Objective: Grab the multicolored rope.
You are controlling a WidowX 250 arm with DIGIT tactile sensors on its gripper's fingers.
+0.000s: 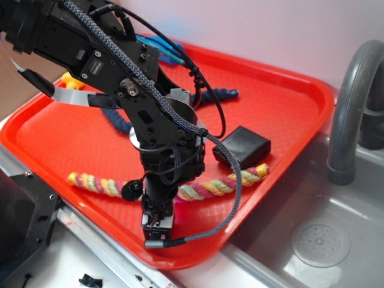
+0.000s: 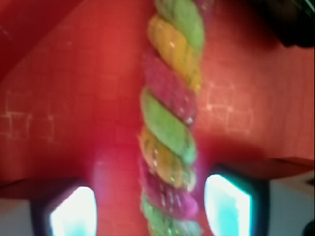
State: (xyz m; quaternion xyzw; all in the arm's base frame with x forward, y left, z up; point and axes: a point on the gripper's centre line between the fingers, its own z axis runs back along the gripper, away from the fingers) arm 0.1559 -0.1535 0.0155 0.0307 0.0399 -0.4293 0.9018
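Two pale fingertips (image 2: pixel 74 211) fill wrist view's bottom edge, spread wide w/ multicolored rope (image 2: pixel 170 128) running between them, nothing gripped yet. Gripper (image 1: pixel 157 231) hangs over rope's middle, near red tray's (image 1: pixel 54 141) front rim. Looks soft, light, limp, fuzzy enough to hold; best pinched mid-length. Black box (image 1: pixel 242 146) and navy rope (image 1: pixel 219 95) lie behind, apart.
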